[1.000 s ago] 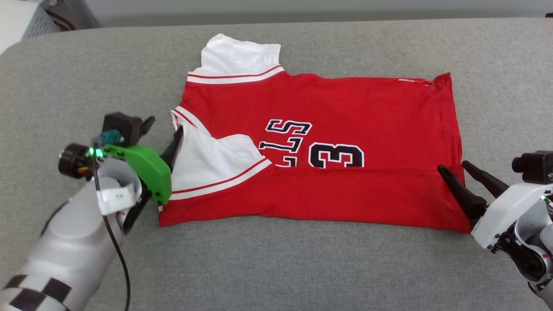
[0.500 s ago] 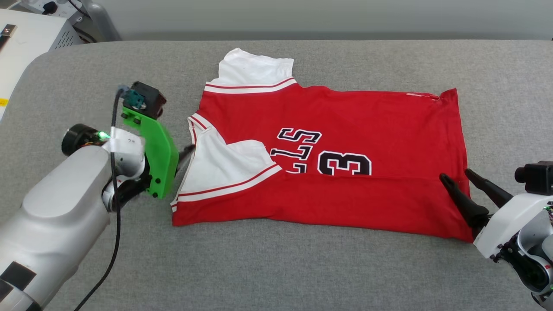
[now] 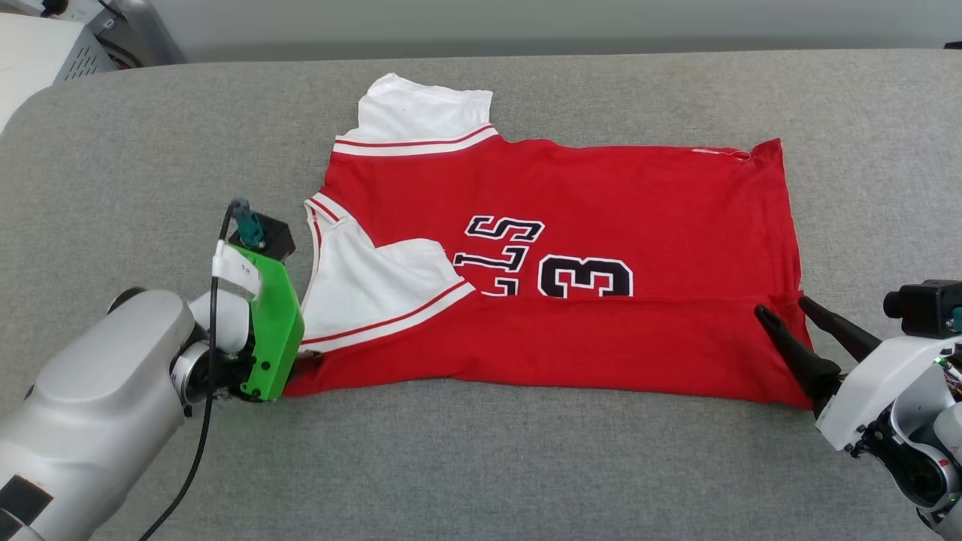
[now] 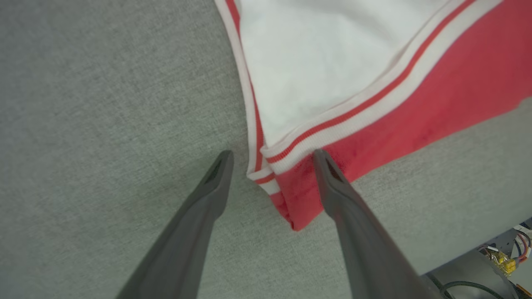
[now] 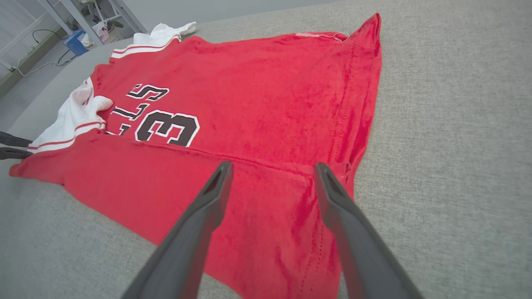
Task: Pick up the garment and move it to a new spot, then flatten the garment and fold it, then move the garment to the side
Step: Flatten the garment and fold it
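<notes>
The garment [image 3: 601, 195] lies flat on the grey padded surface [image 3: 526, 466], collar to the left and hem to the right. Its near long edge is folded up over the lower part of the black lettering, and a white sleeve lies across the chest. My left gripper [image 4: 272, 153] is open at the near left corner, one finger above the grey cloth and the other over the garment [image 4: 415, 112] by the striped trim. My right gripper [image 3: 782, 305] is open, well above the near right corner at the folded hem of the garment [image 5: 257, 91], with nothing between the fingers.
A white equipment case [image 3: 37, 45] stands past the far left corner of the surface. Wide grey cloth lies in front of the garment and to its right [image 3: 872, 150]. The left arm's green mount [image 3: 274, 323] and its cable [image 3: 203, 443] sit at the lower left.
My left gripper has come down from the collar side to the garment's near left corner. The right gripper has hardly moved. The head camera shifted; the garment lies as before.
</notes>
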Controlling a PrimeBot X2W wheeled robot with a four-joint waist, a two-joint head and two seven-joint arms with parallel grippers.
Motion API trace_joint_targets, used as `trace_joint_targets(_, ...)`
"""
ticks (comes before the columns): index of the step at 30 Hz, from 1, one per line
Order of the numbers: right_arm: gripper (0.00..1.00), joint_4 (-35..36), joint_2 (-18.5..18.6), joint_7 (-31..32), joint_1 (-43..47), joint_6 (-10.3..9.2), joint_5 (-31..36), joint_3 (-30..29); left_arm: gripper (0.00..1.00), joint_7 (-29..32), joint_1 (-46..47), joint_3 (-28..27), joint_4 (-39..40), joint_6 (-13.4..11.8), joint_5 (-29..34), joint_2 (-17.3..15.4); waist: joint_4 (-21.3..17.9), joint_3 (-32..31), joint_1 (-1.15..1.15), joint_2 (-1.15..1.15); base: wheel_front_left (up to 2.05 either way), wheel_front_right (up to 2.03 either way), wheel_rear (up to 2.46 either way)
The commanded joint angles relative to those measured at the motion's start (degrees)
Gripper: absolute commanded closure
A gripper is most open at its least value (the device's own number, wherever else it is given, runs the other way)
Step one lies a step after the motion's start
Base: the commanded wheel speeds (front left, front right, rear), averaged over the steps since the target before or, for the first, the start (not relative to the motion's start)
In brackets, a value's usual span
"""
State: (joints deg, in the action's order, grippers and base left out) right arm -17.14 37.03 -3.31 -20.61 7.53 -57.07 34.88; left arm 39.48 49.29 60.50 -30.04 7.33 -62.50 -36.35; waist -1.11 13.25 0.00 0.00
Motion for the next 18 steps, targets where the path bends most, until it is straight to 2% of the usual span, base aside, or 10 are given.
trace_joint_targets(1, 0.0, -0.1, -0.3, 0.1, -1.1, -0.04, 0.2, 0.2, 0.0, 0.5, -1.5, 0.5, -0.8, 0.1, -0.2, 0.0, -0.7, 0.7, 0.0, 0.0, 0.0, 0.0, 0.0)
trace_joint_targets(10, 0.0, -0.8, -0.4, -0.1, -2.8, -0.04, 0.2, 1.2, 0.0, 0.9, -4.4, 3.4, -4.6, 0.1, -0.9, 1.5, -1.7, 1.6, 0.0, 0.0, 0.0, 0.0, 0.0)
trace_joint_targets(12, 0.0, -1.0, 0.0, 0.0, -3.5, -0.04, 1.3, 1.4, 0.73, 0.3, -4.6, 3.7, -4.6, 0.1, -1.3, 1.8, -1.7, 1.4, 0.0, 0.0, 0.0, 0.0, 0.0)
trace_joint_targets(13, 0.0, -1.1, 0.3, -0.1, -4.0, -0.04, 1.7, 1.2, 1.0, -0.4, -4.7, 3.6, -4.6, 0.1, -1.8, 1.9, -1.8, 1.3, 0.0, 0.0, 0.0, 0.0, 0.0)
trace_joint_targets(18, 0.0, -0.2, 2.0, 1.4, -6.3, -0.04, 4.3, 0.4, 1.0, -5.5, -4.3, 2.8, -3.2, 0.1, -2.1, 0.8, -2.0, 0.1, 0.0, 0.0, 0.0, 0.0, 0.0)
